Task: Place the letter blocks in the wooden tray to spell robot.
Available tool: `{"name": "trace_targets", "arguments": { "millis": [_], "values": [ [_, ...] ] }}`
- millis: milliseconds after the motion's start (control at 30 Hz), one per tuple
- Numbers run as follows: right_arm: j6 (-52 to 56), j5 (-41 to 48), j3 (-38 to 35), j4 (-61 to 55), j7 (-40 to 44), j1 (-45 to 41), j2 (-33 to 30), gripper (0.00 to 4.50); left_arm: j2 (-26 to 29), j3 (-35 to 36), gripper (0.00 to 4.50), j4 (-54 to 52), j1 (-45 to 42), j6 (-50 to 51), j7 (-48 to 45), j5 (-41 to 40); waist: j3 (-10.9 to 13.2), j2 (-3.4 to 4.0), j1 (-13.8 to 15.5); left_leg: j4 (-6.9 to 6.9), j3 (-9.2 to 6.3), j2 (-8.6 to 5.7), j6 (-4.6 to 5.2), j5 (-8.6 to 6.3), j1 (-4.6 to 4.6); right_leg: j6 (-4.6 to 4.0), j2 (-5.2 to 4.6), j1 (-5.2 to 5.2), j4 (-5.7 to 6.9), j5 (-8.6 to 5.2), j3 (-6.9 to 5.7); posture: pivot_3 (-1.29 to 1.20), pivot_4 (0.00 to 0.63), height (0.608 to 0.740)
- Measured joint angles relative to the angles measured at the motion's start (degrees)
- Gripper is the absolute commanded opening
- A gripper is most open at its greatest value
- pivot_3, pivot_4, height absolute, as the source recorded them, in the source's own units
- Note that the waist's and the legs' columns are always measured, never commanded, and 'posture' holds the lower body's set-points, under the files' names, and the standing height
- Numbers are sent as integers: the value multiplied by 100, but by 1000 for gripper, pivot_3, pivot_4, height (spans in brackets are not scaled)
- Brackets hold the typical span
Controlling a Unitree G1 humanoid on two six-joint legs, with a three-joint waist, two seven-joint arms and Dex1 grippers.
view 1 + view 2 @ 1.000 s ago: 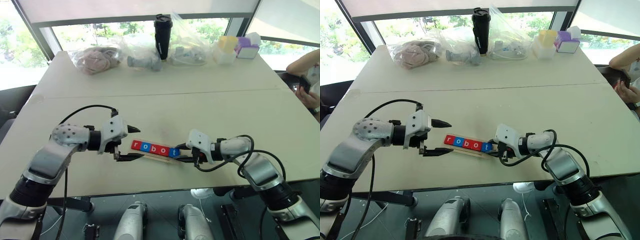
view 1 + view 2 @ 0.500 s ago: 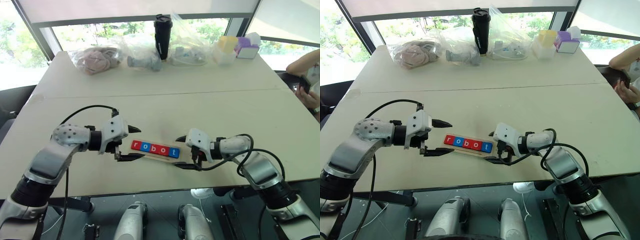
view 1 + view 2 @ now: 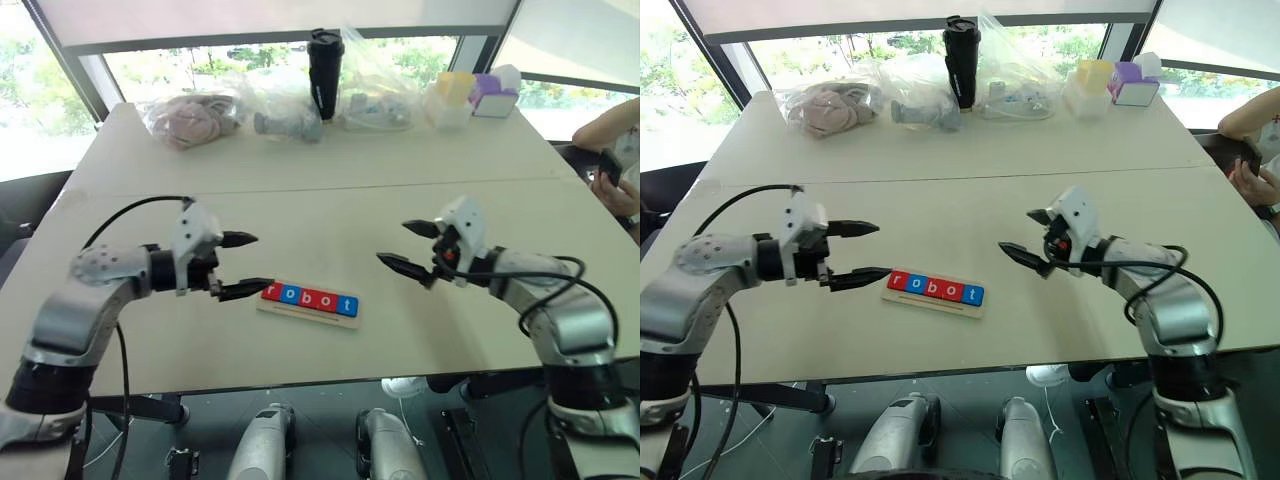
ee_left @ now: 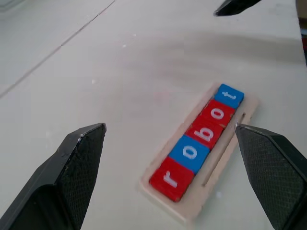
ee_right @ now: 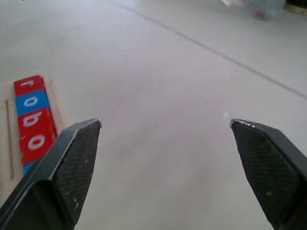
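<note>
Letter blocks [image 3: 310,298] reading "robot" in wooden tray [image 3: 306,311], both grippers' jaws apart, empty

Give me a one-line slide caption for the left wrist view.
Open left gripper hovers above the wooden tray, its five letter blocks spelling robot.
</note>
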Motion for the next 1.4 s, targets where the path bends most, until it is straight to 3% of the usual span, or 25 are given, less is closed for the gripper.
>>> {"name": "trace_targets", "arguments": {
  "millis": [200,367,500,1000,1400],
  "values": [
    [934,841,-687,-1170,173,1013,-691,4462,161,667,4500,-56,878,181,141,-192,-2,2,0,7,-3,17,-18,-11,10,-1,-10,-2,7,-3,-1,0,150,740],
    [1282,1088,-748,-1640,89,1676,-817,4462,182,725,4500,48,1506,177,145,-154,-4,1,0,3,3,22,-21,-12,3,-4,-17,-6,-24,-2,-2,0,150,740],
    [1183,1038,-634,-1624,-84,1749,-810,4462,170,730,4500,47,1655,120,197,-146,-8,5,1,-6,29,44,-21,-14,-5,-35,-14,0,-89,18,-9,0,150,740],
    [952,963,-94,-1503,-435,1654,-688,4462,-65,403,4500,13,1579,-85,465,14,-8,4,5,-10,51,51,-16,-24,-9,-35,-16,-15,-88,19,-9,0,150,740],
    [957,1192,-32,-1592,-214,1583,-864,4462,-242,409,4500,-213,1871,-117,698,46,-8,4,5,-10,58,57,-17,-25,-9,-35,-16,-18,-89,19,-9,0,150,740]
  ]
}}
